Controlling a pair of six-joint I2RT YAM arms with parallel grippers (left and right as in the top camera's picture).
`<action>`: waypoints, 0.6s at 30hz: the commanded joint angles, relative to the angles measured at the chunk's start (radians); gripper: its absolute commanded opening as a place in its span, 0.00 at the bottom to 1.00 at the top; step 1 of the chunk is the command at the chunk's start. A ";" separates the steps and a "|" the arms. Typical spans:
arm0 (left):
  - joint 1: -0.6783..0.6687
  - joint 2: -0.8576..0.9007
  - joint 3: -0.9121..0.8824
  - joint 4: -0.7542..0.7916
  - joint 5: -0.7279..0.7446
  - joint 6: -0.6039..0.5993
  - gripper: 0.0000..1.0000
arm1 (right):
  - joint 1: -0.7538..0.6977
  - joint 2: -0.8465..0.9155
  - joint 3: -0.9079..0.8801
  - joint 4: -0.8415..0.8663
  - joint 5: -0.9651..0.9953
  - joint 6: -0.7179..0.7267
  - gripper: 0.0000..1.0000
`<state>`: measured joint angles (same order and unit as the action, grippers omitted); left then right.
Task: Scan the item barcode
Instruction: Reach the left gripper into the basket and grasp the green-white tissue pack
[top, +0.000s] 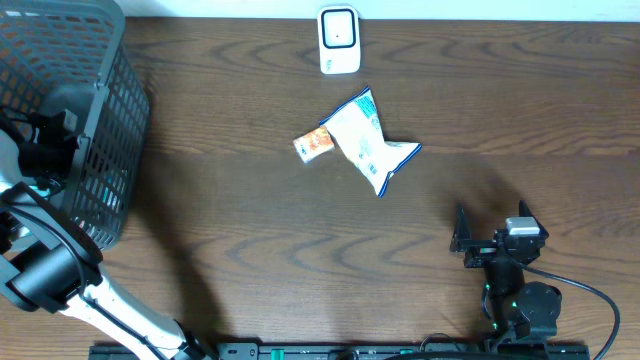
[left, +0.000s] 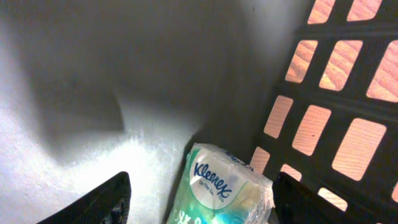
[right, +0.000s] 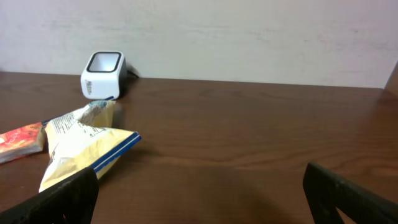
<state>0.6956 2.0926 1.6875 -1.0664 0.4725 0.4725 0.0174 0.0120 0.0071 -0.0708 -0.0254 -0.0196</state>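
Left tool poised over the tissues in the basket

The left tool (left: 200, 190) is spread astride the tissues (left: 221, 186), which lie on the basket (left: 323, 93) floor by the mesh wall. Best to centre on the pack, close gently on the soft wrap, then lift clear toward the scanner (top: 339, 40). Right tool (right: 199, 177) is spread and empty.

A white barcode scanner (top: 339, 40) with a dark window stands upright at the far middle edge of the desk (top: 250, 220). Nearer the centre, a crumpled white snack bag (top: 368, 142) with blue trim lies flat. A small red-orange packet (top: 313, 144) touches its left side. A soft Kleenex tissue pack (left: 222, 190), white and pale green, lies on the basket (left: 323, 93) floor beside the mesh wall.
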 joint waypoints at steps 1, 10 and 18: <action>-0.001 0.023 -0.043 -0.009 -0.008 -0.034 0.71 | 0.003 -0.005 -0.002 -0.005 0.008 -0.012 0.99; 0.000 0.023 -0.100 0.044 -0.047 -0.034 0.54 | 0.003 -0.005 -0.002 -0.005 0.008 -0.012 0.99; 0.000 0.023 -0.098 0.058 -0.084 -0.075 0.12 | 0.003 -0.005 -0.002 -0.005 0.008 -0.012 0.99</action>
<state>0.6956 2.0956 1.5906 -1.0142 0.4328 0.4412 0.0174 0.0120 0.0071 -0.0708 -0.0254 -0.0193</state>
